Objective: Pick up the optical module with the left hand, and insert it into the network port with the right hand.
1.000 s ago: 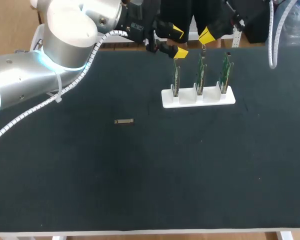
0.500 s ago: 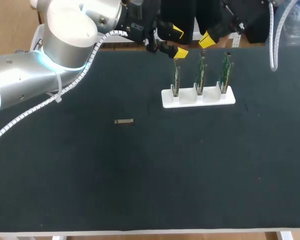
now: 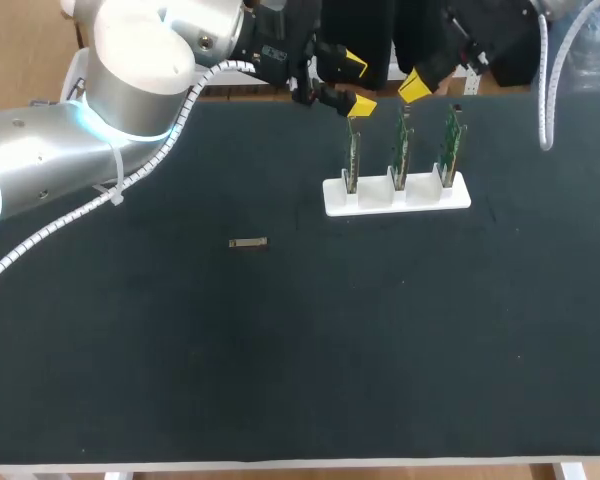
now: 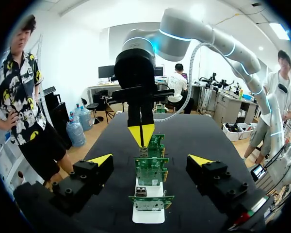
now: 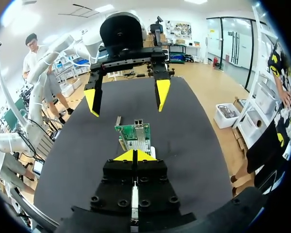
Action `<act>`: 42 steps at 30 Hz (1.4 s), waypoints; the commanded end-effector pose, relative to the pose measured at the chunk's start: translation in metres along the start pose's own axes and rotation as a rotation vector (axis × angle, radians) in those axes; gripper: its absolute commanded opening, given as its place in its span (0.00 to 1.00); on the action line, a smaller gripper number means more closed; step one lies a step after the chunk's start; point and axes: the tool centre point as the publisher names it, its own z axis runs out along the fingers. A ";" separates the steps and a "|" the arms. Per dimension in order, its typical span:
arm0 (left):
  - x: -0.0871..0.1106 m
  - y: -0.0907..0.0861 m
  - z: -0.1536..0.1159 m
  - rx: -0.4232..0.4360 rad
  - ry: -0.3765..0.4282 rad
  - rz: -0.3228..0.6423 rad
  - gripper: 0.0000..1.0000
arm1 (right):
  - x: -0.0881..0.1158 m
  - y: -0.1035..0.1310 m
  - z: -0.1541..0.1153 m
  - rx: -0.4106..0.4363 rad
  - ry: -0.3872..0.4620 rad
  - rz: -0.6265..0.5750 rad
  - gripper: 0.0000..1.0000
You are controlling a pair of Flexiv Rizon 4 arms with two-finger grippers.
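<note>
The module [image 3: 247,243] lies flat on the desk [image 3: 380,350], well apart from our released left pincer [image 3: 356,85] and empty, clenched right pincer [image 3: 416,85], both at the far edge by 3 cards [image 3: 401,150] held upright in a rack [image 3: 395,196], likely keeping ports [image 5: 138,122] reachable.

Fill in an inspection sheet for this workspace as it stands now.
Surface: black table top, bare over most of its area.
Job's things: optical module lies flat on the table, untouched, well apart from both grippers. Three circuit boards stand upright in a white holder.
Clutter: nothing seen.
Grippers: left gripper is open and empty, by the top of the board nearest the left arm. Right gripper is shut with nothing visible in it, near the middle board's top.
Cables: spiral-wrapped cable runs along the left arm. A white cable hangs in a loop by the right arm.
Surroundings: nothing seen touching or reaching over the table.
</note>
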 end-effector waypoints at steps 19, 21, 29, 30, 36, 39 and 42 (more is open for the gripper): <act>-0.001 -0.001 0.000 -0.003 0.003 -0.002 1.00 | 0.009 -0.004 0.006 -0.545 0.002 0.020 0.00; -0.001 -0.001 0.000 -0.003 0.003 -0.002 1.00 | 0.009 -0.004 0.007 -0.545 0.001 0.021 0.00; -0.001 -0.001 0.000 -0.003 0.003 -0.002 1.00 | 0.010 -0.005 0.009 -0.549 -0.001 0.024 0.00; -0.001 -0.001 0.000 -0.003 0.003 -0.002 1.00 | 0.010 -0.005 0.010 -0.550 -0.002 0.024 0.00; -0.001 -0.001 0.000 -0.003 0.003 -0.002 1.00 | 0.011 -0.005 0.011 -0.553 -0.003 0.026 0.00; -0.001 -0.001 0.000 -0.003 0.003 -0.002 1.00 | 0.012 -0.006 0.011 -0.549 -0.013 0.032 0.00; -0.001 -0.001 0.000 -0.003 0.003 -0.002 1.00 | 0.012 -0.006 0.012 -0.551 -0.021 0.032 0.00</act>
